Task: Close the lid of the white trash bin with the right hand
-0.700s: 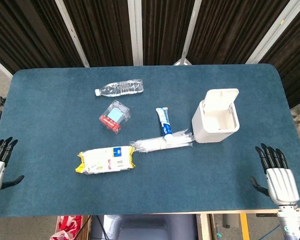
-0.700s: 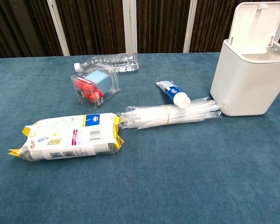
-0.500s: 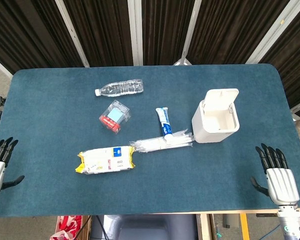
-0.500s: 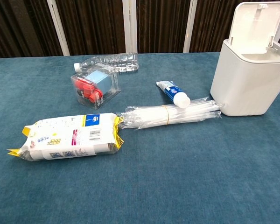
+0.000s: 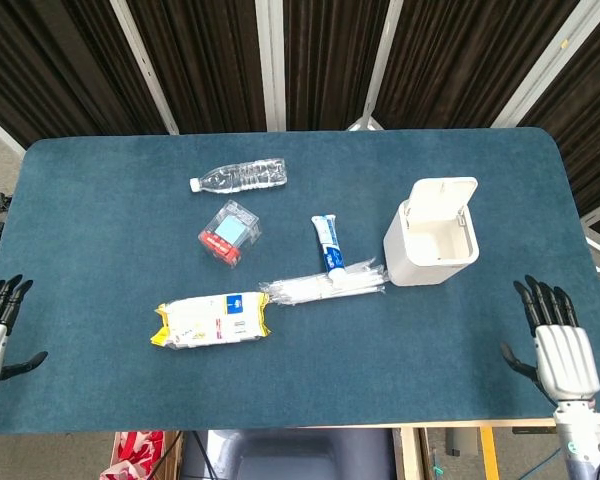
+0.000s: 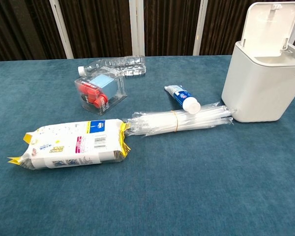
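My right robot hand hangs empty, fingers spread, at the table's near right edge; the white trash bin (lid upright) sits farther in. Pushing too low could shove the bin into the straws.

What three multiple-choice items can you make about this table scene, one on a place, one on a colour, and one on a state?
1. Where does the bundle of clear straws lie?
A. Inside the bin
B. On the table, between the wipes pack and the white trash bin
C. On top of the water bottle

2. What colour is the tablecloth?
A. Red
B. Dark blue
C. Yellow

3. How is the bin's lid?
A. Raised open
B. Closed flat
C. Lying on the table

Answers: 1 B, the straws stretch from near the pack to the bin's base. 2 B, the cloth is dark blue in both views. 3 A, the lid stands up behind the opening, while the right hand is far from it.
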